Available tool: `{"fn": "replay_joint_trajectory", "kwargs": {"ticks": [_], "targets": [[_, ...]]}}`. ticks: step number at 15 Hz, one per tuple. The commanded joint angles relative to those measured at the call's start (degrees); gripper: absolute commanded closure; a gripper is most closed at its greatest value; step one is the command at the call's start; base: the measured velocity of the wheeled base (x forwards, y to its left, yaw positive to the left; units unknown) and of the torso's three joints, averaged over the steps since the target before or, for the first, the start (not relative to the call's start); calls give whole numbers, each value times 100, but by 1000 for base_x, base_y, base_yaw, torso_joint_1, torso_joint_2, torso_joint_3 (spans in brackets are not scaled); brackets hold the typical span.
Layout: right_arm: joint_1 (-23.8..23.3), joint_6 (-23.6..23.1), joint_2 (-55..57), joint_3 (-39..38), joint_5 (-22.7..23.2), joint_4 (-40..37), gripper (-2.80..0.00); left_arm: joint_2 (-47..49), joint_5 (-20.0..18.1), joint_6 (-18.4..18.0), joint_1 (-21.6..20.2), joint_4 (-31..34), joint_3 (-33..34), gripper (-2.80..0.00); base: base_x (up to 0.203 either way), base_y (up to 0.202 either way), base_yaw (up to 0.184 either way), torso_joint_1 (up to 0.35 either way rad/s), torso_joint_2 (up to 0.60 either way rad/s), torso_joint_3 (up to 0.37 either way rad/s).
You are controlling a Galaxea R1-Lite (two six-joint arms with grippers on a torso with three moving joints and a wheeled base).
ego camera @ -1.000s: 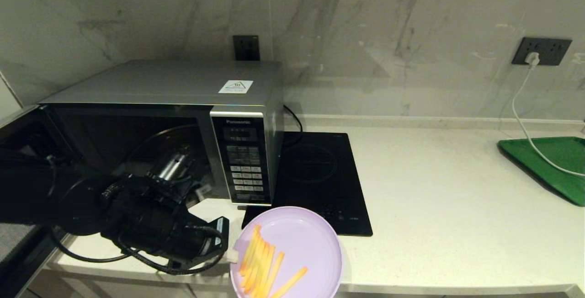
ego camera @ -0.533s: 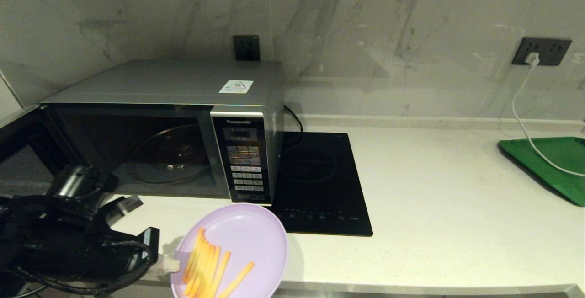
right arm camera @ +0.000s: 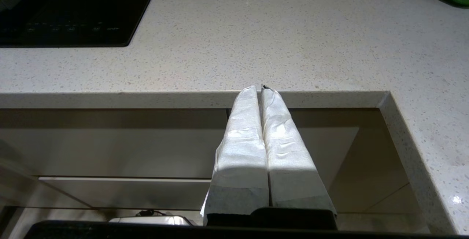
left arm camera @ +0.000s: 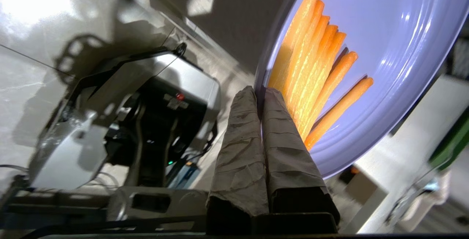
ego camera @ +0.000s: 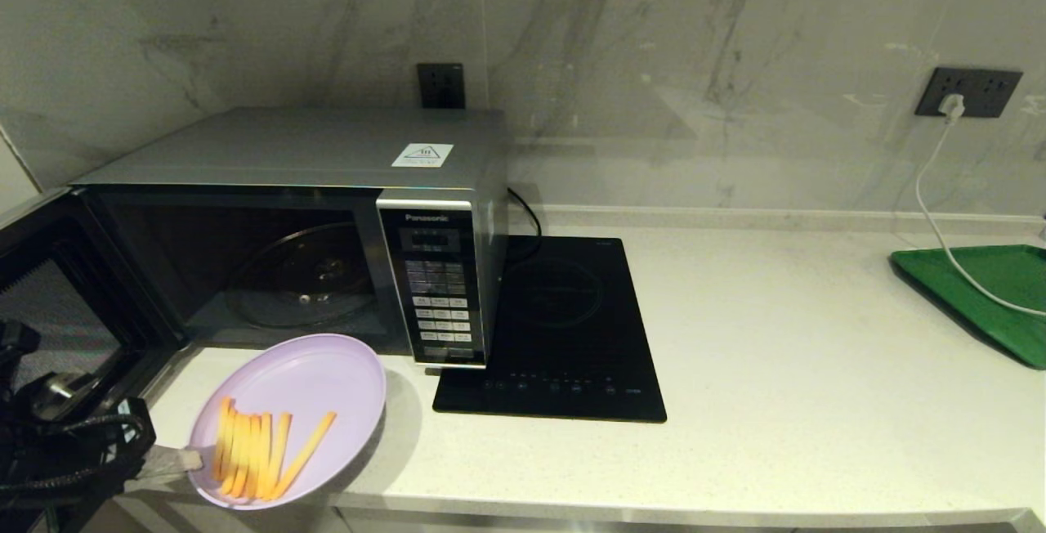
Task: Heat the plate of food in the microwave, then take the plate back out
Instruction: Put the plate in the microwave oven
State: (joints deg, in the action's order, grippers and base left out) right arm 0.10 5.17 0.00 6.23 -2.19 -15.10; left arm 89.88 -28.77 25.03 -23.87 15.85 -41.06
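The lilac plate of food [ego camera: 315,382] carries thin orange fries [ego camera: 249,445] and hangs over the counter's front left edge, just in front of the microwave [ego camera: 310,149]. My left gripper [ego camera: 189,459] is shut on the plate's near rim. In the left wrist view its taped fingers [left arm camera: 282,140] pinch the rim of the plate [left arm camera: 395,48] beside the fries [left arm camera: 311,66]. The microwave's door [ego camera: 57,296] is swung open to the left, and the glass turntable [ego camera: 302,279] inside is bare. My right gripper [right arm camera: 259,88] is shut on nothing, parked above the counter edge [right arm camera: 183,99].
A flat black induction hob [ego camera: 564,329] lies right of the microwave. A green tray [ego camera: 981,288] sits at the far right, with a white cable [ego camera: 940,214] running onto it from a wall socket. The open door stands close to my left arm.
My left gripper has carried the plate leftward along the counter's front edge, from below the keypad to in front of the open cavity. The arm no longer hides the microwave's opening.
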Motion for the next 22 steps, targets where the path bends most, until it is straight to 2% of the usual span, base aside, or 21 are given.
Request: {"fn": "replay_joint_trajectory", "kwargs": {"ticks": [1, 6, 7, 9, 14, 17, 19, 22], "targets": [[-1, 2, 9, 1, 0, -10, 0, 245, -96, 227, -269, 6, -221, 0, 0, 0, 0, 0, 0, 0], [-1, 2, 9, 1, 0, -10, 0, 781, -55, 1786, -264, 14, -1295, 0, 0, 0, 0, 0, 0, 0], [-1, 2, 4, 1, 0, -10, 0, 837, -4, 1997, -217, 7, -1376, 0, 0, 0, 0, 0, 0, 0], [-1, 2, 0, 1, 0, -10, 0, 958, 337, 2437, -18, -20, -1486, 0, 0, 0, 0, 0, 0, 0], [-1, 2, 0, 1, 0, -10, 0, 1230, 1227, 3563, 858, -800, -1516, 0, 0, 0, 0, 0, 0, 0], [-1, 2, 0, 1, 0, -10, 0, 1335, 1492, 4294, 1314, -992, -1800, 0, 0, 0, 0, 0, 0, 0], [-1, 2, 3, 1, 0, -10, 0, 1332, 1584, 4593, 1462, -996, -1973, 0, 0, 0, 0, 0, 0, 0], [-1, 2, 0, 1, 0, -10, 0, 1329, 1620, 4630, 1513, -949, -2223, 0, 0, 0, 0, 0, 0, 0]]}}
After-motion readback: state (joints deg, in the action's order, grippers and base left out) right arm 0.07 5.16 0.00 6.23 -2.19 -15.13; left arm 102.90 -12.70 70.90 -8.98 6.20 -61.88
